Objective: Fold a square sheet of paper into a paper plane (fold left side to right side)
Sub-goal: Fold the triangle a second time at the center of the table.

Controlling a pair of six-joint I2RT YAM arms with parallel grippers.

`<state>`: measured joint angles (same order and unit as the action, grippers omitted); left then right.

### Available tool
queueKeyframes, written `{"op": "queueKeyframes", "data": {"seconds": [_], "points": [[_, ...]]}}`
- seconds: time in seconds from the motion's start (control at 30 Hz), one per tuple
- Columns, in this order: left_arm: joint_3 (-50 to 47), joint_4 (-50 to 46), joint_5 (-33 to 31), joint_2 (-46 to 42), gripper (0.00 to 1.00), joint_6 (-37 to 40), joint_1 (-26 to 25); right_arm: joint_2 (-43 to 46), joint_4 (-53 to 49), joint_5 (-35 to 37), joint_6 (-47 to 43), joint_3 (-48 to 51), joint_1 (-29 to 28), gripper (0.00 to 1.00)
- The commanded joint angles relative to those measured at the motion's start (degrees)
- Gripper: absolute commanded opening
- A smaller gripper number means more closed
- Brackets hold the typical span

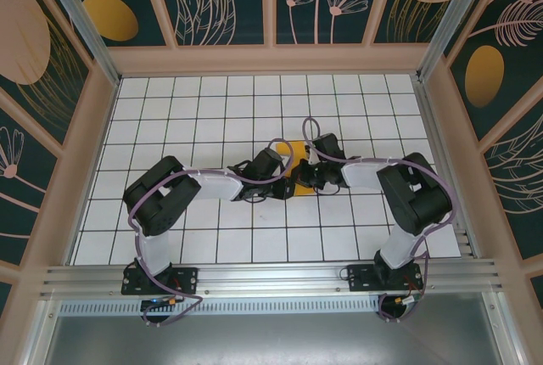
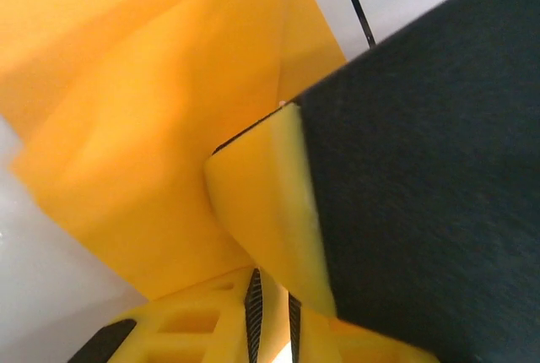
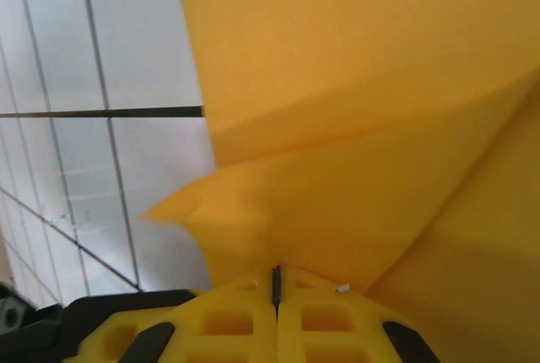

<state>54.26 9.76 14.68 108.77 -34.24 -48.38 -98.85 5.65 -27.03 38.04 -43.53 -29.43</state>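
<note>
Grippers meet at centre of grid table (image 1: pixel 212 110), over square sheet of paper (image 1: pixel 297 151). Right gripper (image 3: pixel 276 283) fingers closed, pinching lifted sheet edge, likely to steer fold toward 3 o'clock. Left gripper (image 1: pixel 287 180) against flap; grip cannot tell. Visible strip runs 12-to-6; pointing unclear, mostly covered.

Bright, even light from above falls on the white gridded desk (image 1: pixel 212 119) in the top view. Shadows near the desk's middle are short and soft. That picture is sharp, and its straight lines lean outward toward the edges. Both wrist views sit very close, so the orange paper (image 3: pixel 354 84) is blurred and strongly saturated, with faint shading along its folds. The desk behind it looks pale and washed out.
</note>
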Motion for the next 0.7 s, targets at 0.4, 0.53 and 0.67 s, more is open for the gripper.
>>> {"op": "queueKeyframes", "data": {"seconds": [0.4, 0.53, 0.67], "points": [[-0.91, -8.7, -3.51, 3.62, 0.2, -1.01, -0.49, -2.65, -3.39, 8.49, -5.76, -2.57, 0.19, 0.05], [-0.85, -8.84, -3.51, 3.69, 0.2, -1.01, -0.49, -3.11, -4.32, 8.74, -7.25, -4.2, 1.33, 0.06], [-0.78, -8.79, -3.51, 3.9, 0.2, -1.01, -0.49, -3.06, -4.42, 8.48, -8.11, -4.8, 2.89, 0.06]]}}
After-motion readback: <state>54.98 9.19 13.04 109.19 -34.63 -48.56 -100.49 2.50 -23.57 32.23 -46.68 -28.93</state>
